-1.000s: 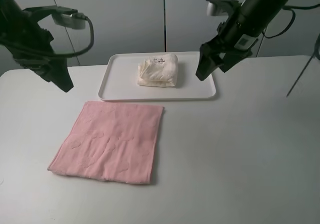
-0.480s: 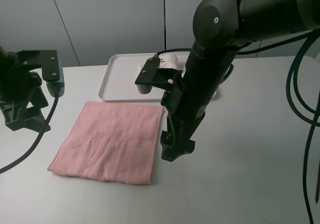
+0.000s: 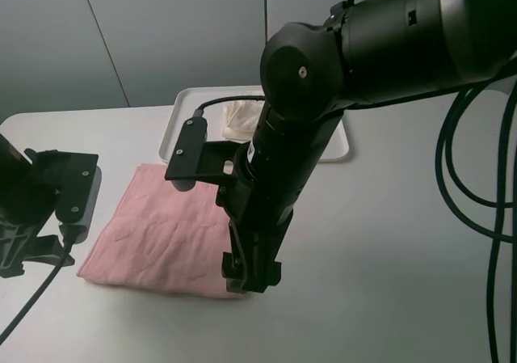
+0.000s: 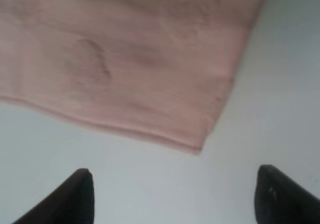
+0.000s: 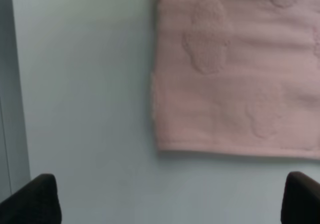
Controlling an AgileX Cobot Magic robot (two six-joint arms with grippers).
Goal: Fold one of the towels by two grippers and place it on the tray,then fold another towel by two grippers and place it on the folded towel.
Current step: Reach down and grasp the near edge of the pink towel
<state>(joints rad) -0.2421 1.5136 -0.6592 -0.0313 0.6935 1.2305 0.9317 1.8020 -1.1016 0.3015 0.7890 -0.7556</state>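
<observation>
Both arms have dropped from beside the tray (image 3: 173, 130) to the pink towel (image 3: 153, 235). The right gripper (image 3: 249, 280) now stands at its near right corner, the left gripper (image 3: 36, 254) by its near left corner. The towel is unmoved, flat on the worktop (image 3: 388, 258), left of middle toward the front edge.

Left wrist: towel corner (image 4: 200, 146) lies ahead of the two widely parted fingertips (image 4: 80, 196), bare worktop between, nothing gripped. Right wrist: the same, corner (image 5: 159, 145) ahead, fingertips (image 5: 42, 199) spread wide and empty.

Only the high view shows the tray near the back edge with the folded cream-white towel (image 3: 241, 119) on it, half hidden by the right arm. Only the wrist views show the gap between the tips and the towel.
</observation>
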